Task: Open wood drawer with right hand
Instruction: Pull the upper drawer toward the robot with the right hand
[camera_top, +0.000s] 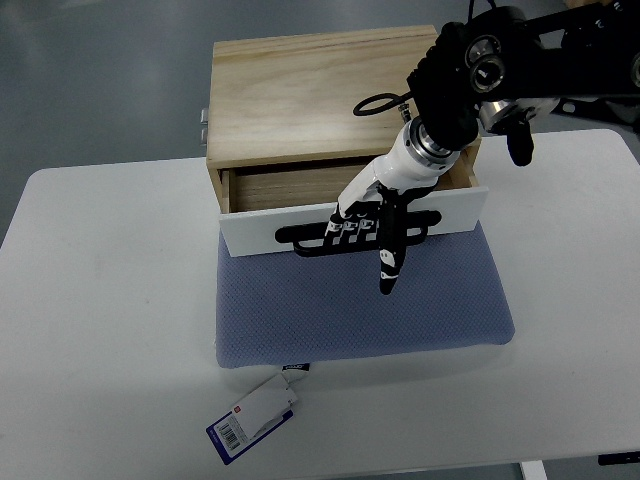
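A light wood box (300, 90) stands at the back of the white table (100, 300). Its drawer (280, 185) is pulled partly out, showing a strip of its inside. The drawer has a white front panel (455, 210) with a black handle (300, 238). My right hand (365, 225) comes in from the upper right and its fingers are curled over the black handle. One finger (388, 268) points down past the panel. The left hand is out of view.
A blue-grey mat (360, 310) lies in front of the box, under the drawer front. A blue and white tag (252, 418) hangs from the mat's near edge. The table's front edge is close to the bottom of the picture.
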